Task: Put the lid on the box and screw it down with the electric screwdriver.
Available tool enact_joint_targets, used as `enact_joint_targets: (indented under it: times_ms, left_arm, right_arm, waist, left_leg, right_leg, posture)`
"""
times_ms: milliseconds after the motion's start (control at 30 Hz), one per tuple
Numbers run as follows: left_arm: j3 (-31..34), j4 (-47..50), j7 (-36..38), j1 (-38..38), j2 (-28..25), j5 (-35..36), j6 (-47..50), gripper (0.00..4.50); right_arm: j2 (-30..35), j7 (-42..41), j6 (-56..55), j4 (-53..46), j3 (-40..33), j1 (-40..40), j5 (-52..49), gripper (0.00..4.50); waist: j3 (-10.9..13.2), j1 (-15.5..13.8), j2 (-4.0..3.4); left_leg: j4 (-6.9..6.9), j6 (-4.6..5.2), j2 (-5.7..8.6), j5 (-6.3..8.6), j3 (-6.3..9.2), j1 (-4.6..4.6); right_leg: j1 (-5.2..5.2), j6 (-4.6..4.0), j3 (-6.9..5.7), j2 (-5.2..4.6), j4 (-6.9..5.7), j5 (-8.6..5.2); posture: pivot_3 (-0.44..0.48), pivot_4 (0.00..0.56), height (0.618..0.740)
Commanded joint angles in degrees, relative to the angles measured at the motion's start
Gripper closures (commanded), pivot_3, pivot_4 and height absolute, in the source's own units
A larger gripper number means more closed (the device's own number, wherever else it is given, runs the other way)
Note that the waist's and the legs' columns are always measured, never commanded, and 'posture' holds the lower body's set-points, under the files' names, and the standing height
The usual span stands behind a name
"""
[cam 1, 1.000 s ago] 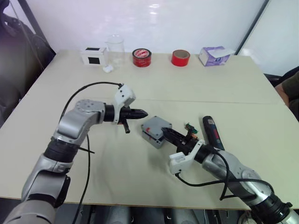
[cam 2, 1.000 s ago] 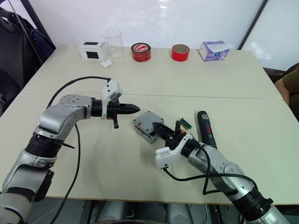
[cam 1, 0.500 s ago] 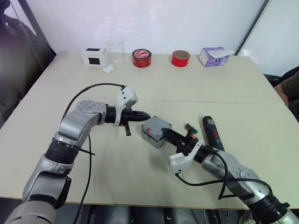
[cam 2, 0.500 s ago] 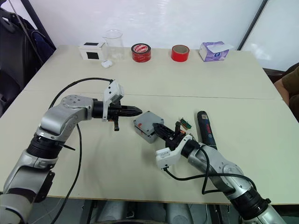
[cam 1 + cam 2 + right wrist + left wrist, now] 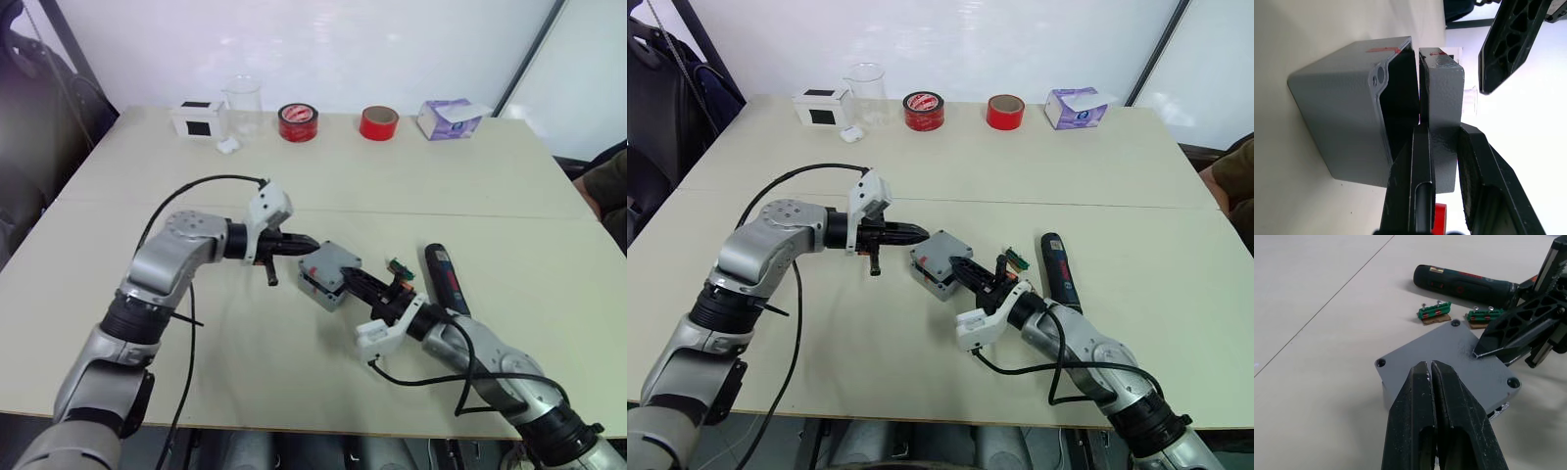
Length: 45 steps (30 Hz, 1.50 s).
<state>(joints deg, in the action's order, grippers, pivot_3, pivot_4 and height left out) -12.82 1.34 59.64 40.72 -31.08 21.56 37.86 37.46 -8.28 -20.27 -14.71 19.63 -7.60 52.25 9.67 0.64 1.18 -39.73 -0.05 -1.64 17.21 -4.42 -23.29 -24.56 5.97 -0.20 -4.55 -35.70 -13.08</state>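
The grey box [image 5: 1347,112] sits mid-table, with the lid [image 5: 331,262] over it. A narrow gap shows between them on my right gripper's side. My right gripper [image 5: 350,282] is shut on the lid's edge, one finger in that gap and the other on the flat outside. My left gripper [image 5: 1430,364] is shut and empty, its tip at the lid's left edge, just above the flat top. The electric screwdriver [image 5: 446,279] lies on the table to the right of the box, untouched.
Two small green pieces [image 5: 1434,312] lie between the box and the screwdriver. Along the far edge stand a white box with a black panel [image 5: 196,117], a clear beaker [image 5: 241,103], two red tape rolls [image 5: 297,121] and a tissue pack [image 5: 451,117].
My left gripper has moved right, from a gap away to the lid's left edge. The right gripper has kept its hold on the lid, nearly still.
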Motion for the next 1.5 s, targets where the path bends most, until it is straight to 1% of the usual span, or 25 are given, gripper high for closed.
enact_joint_targets:
  times_ms: [33,333,533,567,600,667,700,733,767,800,833,900,1000,1133,1500]
  left_arm:
    - [0.29,0.92,0.25,0.36,0.06,-0.42,-1.09,4.42]
    - [-0.97,2.36,0.89,-0.44,-0.18,-1.68,-1.28,4.42]
    - [-4.9,3.52,2.2,-1.66,-1.62,-5.2,-3.55,4.42]
    - [-5.67,3.67,2.4,-1.77,-1.83,-5.8,-3.51,4.5]
    - [-6.36,3.67,2.62,-1.86,-2.02,-6.35,-3.55,4.5]
    - [-8.12,3.52,2.92,-2.09,-2.59,-7.77,-2.95,4.5]
    - [-9.04,3.16,2.67,-2.3,-2.77,-8.79,-2.78,4.5]
    - [-9.75,2.77,2.29,-2.46,-2.81,-9.68,-2.56,4.5]
    - [-10.45,2.29,1.83,-2.7,-2.72,-10.52,-2.02,4.5]
    - [-10.94,1.87,1.53,-2.95,-2.63,-11.19,-1.97,4.5]
    - [-11.26,1.5,1.28,-3.23,-2.43,-11.62,-1.95,4.5]
    - [-11.47,0.77,0.69,-3.53,-1.83,-11.98,-2.0,4.5]
    - [-11.35,-0.88,-0.36,-3.28,-0.67,-12.6,-2.43,4.5]
    - [-11.25,-3.11,-1.35,-2.54,0.53,-13.48,-3.24,4.5]
    - [-11.22,-2.55,-0.41,-3.41,0.96,-13.24,-2.94,4.5]
  right_arm:
    - [-0.17,-0.6,-0.49,-0.77,-0.02,0.92,0.77,4.37]
    - [0.36,-1.92,-1.92,1.61,1.23,1.59,1.6,4.37]
    - [-0.16,-2.78,-1.15,2.95,1.1,1.42,0.75,4.37]
    - [-0.25,-2.87,-1.01,3.1,1.03,1.48,0.52,3.37]
    - [-0.36,-2.93,-0.97,3.28,0.99,1.47,0.48,3.11]
    - [-0.45,-2.89,-1.01,3.56,0.86,1.51,0.57,2.29]
    - [-0.49,-2.82,-0.99,3.58,0.74,1.55,0.66,1.97]
    - [-0.49,-2.76,-0.97,3.52,0.61,1.61,0.7,1.5]
    - [-0.42,-2.77,-0.95,3.36,0.4,1.77,0.63,1.24]
    - [-0.36,-2.84,-0.94,3.12,0.21,1.92,0.51,0.85]
    - [-0.19,-2.85,-0.98,2.73,-0.06,2.2,0.38,0.62]
    - [0.11,-2.93,-1.07,2.04,-0.57,2.75,0.07,0.62]
    - [0.39,-3.19,-1.07,1.14,-1.38,3.45,-0.48,0.62]
    - [0.41,-3.47,-0.98,0.46,-2.11,4.04,-1.06,0.62]
    - [0.9,-3.78,-1.52,-1.07,-4.14,6.39,-2.93,0.62]
  waist:
    - [0.0,-0.01,0.0]
    - [-0.01,-0.06,0.01]
    - [-0.03,-0.05,-0.01]
    - [-0.04,-0.08,0.0]
    - [-0.04,-0.12,0.01]
    - [-0.09,0.01,0.06]
    - [-0.11,0.03,0.06]
    - [-0.11,0.06,0.06]
    - [-0.11,0.06,0.06]
    - [-0.13,0.03,0.07]
    - [-0.22,0.0,0.12]
    - [-0.32,-0.05,0.23]
    - [-0.39,-0.1,0.28]
    - [-0.43,-0.24,0.31]
    - [-0.43,-0.03,0.31]
  left_leg:
    - [0.0,0.0,0.0,0.0,0.0,0.0]
    - [-0.1,0.06,0.0,0.04,0.02,0.03]
    - [-0.16,0.07,0.0,0.04,0.02,0.04]
    - [-0.17,0.07,0.0,0.04,0.02,0.07]
    - [-0.17,0.07,0.0,0.04,0.04,0.07]
    - [-0.19,0.08,0.0,0.05,0.01,0.14]
    - [-0.19,0.09,0.0,0.05,0.02,0.24]
    - [-0.19,0.11,0.0,0.07,0.01,0.44]
    - [-0.18,0.14,-0.01,0.09,0.01,0.62]
    - [-0.17,0.18,-0.02,0.12,0.01,0.88]
    - [-0.16,0.25,-0.02,0.16,0.02,1.1]
    - [-0.15,0.31,-0.04,0.21,0.02,1.4]
    - [-0.11,0.33,-0.06,0.23,0.04,1.59]
    - [-0.1,0.35,-0.05,0.23,0.06,1.71]
    - [-0.04,0.44,-0.08,0.29,0.1,1.79]
  right_leg:
    - [0.0,0.0,0.0,0.0,-0.01,0.0]
    - [0.0,-0.03,0.0,0.0,-0.19,-0.02]
    - [0.01,-0.15,0.0,-0.01,-0.28,-0.09]
    - [0.02,-0.15,0.0,-0.01,-0.3,-0.09]
    - [0.04,-0.15,0.0,0.0,-0.3,-0.09]
    - [0.09,-0.17,0.02,0.0,-0.33,-0.1]
    - [0.18,-0.18,0.02,0.0,-0.33,-0.11]
    - [0.37,-0.2,0.02,0.0,-0.33,-0.13]
    - [0.55,-0.22,0.02,0.0,-0.33,-0.14]
    - [0.81,-0.21,0.02,0.0,-0.31,-0.17]
    - [1.04,-0.33,0.01,0.0,-0.31,-0.32]
    - [1.33,-0.35,0.01,-0.03,-0.31,-0.43]
    - [1.47,-0.37,0.02,-0.07,-0.31,-0.46]
    - [1.6,-0.37,0.03,-0.09,-0.3,-0.47]
    - [1.64,-0.38,0.05,-0.12,-0.28,-0.51]
  posture:
    - [0.0,0.15,0.74]
    - [0.0,0.15,0.74]
    - [0.0,0.15,0.74]
    - [0.0,0.15,0.74]
    - [0.0,0.15,0.74]
    - [0.0,0.15,0.74]
    - [0.0,0.15,0.74]
    - [0.0,0.15,0.74]
    - [0.0,0.15,0.74]
    - [0.0,0.15,0.74]
    - [0.0,0.15,0.74]
    - [0.0,0.15,0.74]
    - [0.0,0.15,0.74]
    - [0.0,0.15,0.74]
    - [0.0,0.15,0.74]
